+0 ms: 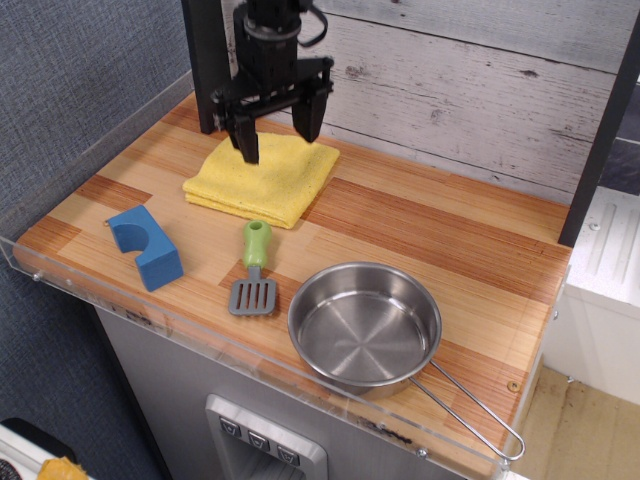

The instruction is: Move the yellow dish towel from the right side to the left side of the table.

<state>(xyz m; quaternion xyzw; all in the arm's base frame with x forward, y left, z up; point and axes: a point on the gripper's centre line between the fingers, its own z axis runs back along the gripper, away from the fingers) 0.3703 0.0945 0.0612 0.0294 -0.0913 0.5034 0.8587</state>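
Note:
The yellow dish towel [262, 178] lies folded flat on the wood-plank table [430, 240], at the back left. My black gripper [278, 131] hangs above the towel's far edge, fingers open and empty, lifted off the cloth. Its left fingertip [246, 148] and right fingertip [308, 125] point down over the towel.
A blue block with a notch [146, 246] sits at the front left. A green-handled grey spatula [254, 268] lies in front of the towel. A steel pan [365, 324] with a wire handle stands at the front right. A clear acrylic rim [200, 330] edges the table.

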